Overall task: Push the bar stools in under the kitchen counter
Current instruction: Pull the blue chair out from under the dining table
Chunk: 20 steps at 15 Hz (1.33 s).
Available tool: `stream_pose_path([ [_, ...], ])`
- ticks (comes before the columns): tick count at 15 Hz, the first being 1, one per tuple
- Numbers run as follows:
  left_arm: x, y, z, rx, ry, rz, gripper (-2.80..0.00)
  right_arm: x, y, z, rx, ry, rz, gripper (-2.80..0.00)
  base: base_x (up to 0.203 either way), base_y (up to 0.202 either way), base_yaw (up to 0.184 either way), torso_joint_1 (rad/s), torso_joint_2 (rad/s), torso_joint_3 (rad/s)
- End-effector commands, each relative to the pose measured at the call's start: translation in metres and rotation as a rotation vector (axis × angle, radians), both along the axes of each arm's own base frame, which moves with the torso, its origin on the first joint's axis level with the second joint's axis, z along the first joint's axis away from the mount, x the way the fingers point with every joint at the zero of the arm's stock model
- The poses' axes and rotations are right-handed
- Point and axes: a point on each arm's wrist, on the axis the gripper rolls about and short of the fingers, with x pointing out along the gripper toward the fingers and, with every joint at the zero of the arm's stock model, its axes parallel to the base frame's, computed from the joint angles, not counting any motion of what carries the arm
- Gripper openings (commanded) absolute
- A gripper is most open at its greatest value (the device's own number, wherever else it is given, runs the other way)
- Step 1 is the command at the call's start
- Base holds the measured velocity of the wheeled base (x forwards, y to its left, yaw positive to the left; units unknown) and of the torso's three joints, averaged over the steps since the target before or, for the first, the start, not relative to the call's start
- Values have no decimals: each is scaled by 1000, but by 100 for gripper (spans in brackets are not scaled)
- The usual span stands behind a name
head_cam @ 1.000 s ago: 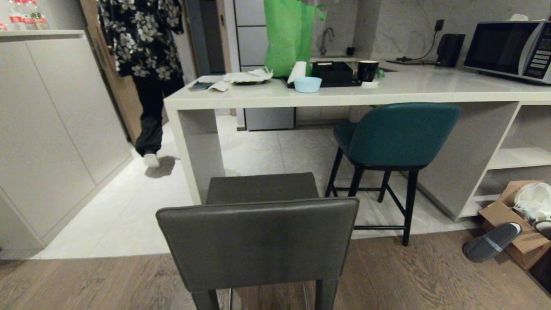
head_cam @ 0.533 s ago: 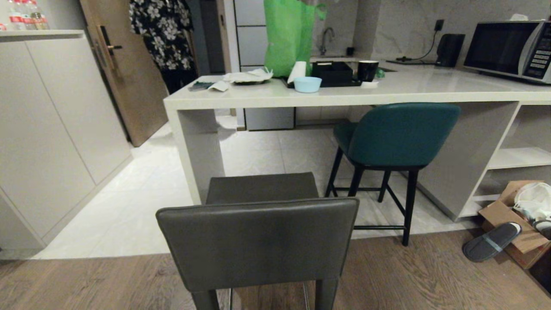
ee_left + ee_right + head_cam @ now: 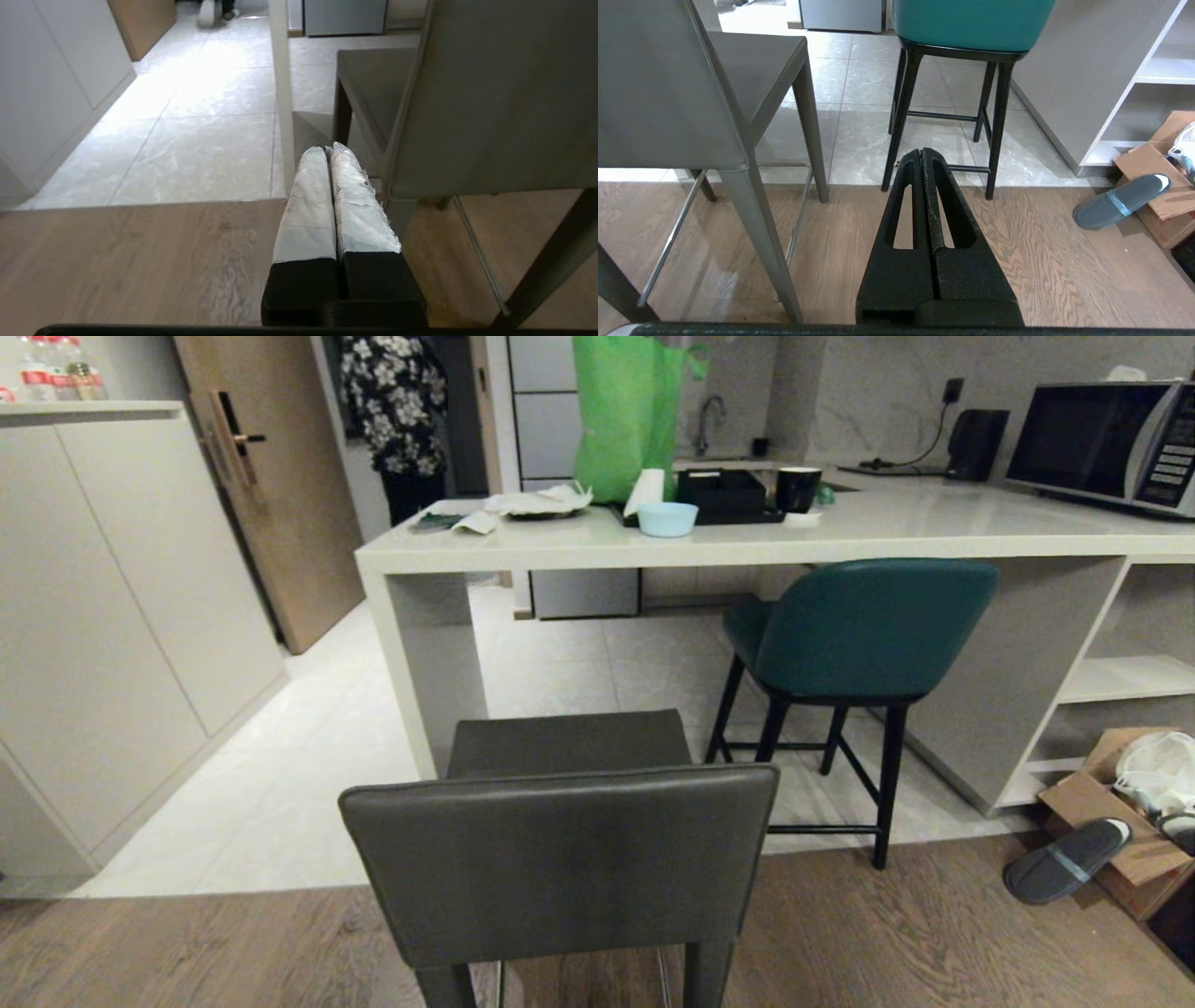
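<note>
Both sets of jaws are pressed fully together and hold nothing. The left gripper [image 3: 330,148], its fingers wrapped in white tape, hangs low beside the outer left edge of the grey stool's back without touching it. The right gripper [image 3: 920,150], bare black, hangs low on the stool's other side, pointing at the teal stool's legs. Neither arm appears in the head view.

The dark grey leather stool [image 3: 560,859] stands directly ahead, its low rectangular back facing the robot. It sits well out from the kitchen counter [image 3: 653,553], its legs at the seam where wood flooring meets pale tile, roughly in line with the counter's left end panel. The teal stool [image 3: 864,630], with curved back and black legs, stands further in: its seat lies under the counter's front edge, its back just outside it.

Closed fingers likely make blunt pushers, suited to pressing against a chair back. The grey stool probably needs pushing first, steered right of the end panel.

On the counter sit a green bag [image 3: 627,415], a light blue bowl [image 3: 667,519] and a microwave [image 3: 1106,443]. A person in a floral top [image 3: 397,401] stands beyond the counter's left end.
</note>
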Motion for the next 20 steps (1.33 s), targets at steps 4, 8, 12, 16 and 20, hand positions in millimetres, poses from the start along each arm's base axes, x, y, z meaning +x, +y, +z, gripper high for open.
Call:
stream_pose_path([
  [4, 0, 0, -1, -8, 6, 4, -280, 0, 0, 0, -1, 1, 1, -280, 0, 0, 0, 0, 0, 0],
  [8, 0, 0, -1, -8, 6, 4, -280, 0, 0, 0, 0, 2, 0, -280, 0, 0, 0, 0, 0, 0],
  [12, 0, 0, -1, -8, 4, 6, -280, 0, 0, 0, 0, 2, 0, -280, 2, -147, 1, 4, 2, 0],
  [16, 0, 0, -1, -10, 4, 4, -280, 0, 0, 0, 2, 2, 0, -280, 0, -194, 3, 3, 4, 1],
  [20, 0, 0, -1, -10, 4, 6, -280, 0, 0, 0, 2, 2, 0, -280, 0, -196, 2, -1, 2, 1],
])
